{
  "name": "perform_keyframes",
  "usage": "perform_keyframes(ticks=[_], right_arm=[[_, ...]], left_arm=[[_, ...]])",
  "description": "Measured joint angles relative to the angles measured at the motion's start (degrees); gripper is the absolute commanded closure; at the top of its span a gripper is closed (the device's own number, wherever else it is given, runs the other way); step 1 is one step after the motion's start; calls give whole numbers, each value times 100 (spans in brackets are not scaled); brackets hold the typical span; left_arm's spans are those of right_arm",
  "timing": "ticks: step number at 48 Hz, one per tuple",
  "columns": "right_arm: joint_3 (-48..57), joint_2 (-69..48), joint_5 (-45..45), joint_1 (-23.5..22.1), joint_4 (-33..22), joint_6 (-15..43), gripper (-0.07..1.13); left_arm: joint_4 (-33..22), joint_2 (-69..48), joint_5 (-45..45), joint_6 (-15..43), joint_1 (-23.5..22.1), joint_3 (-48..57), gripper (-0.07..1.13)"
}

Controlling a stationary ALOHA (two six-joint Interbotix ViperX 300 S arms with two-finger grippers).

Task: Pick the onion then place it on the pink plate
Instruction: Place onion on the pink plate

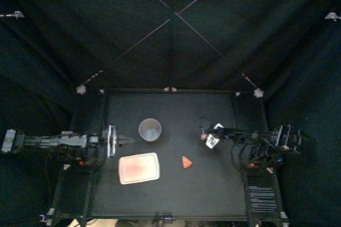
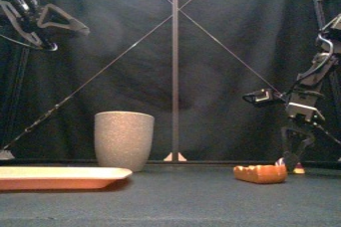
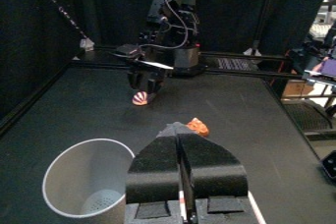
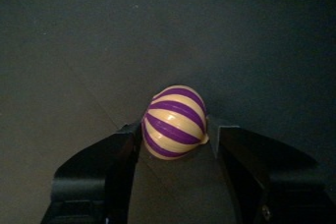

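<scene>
- The right gripper (image 1: 210, 139) clamps the purple-and-cream striped onion (image 4: 178, 122) between its jaws, one on each flank, to the right of the plate (image 1: 139, 170) and farther back.
- We cannot tell from these views whether the onion is clear of the table.
- The plate lies bare. An orange toy (image 1: 189, 160) sits just off the plate's right edge, between the plate and the onion, and a grey cup (image 1: 150, 127) stands just behind the plate.
- The left gripper (image 3: 183, 140) hangs to the left of the plate, at rest, its jaws pressed together on nothing.
- We judge the pick made, with the carry to the plate next.
- To do it well, we would lift high enough to pass over the orange toy, or swing round behind the toy while staying clear of the cup.
- The onion looks round and smooth and is held near its middle, so we would hold the squeeze steady and move without jerks to stop it popping out.
- We would aim for the plate's centre, lower until the onion nearly touches, and only then release. Dropped from a height or near the rim, a round toy may roll off.
</scene>
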Motion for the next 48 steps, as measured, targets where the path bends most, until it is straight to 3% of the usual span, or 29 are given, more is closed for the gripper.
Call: perform_keyframes(ticks=[12,24,36,48], right_arm=[[-18,0,-26,26,18,0,28],[-211,-431,-9,396,105,0,28],[-756,-940,-193,1266,404,0,28],[-1512,-352,-949,2426,527,-18,28]], left_arm=[[-70,9,0,0,0,70,83],[-97,0,0,0,0,70,83],[-97,9,0,0,9,70,83],[-97,9,-9,18,53,70,83]])
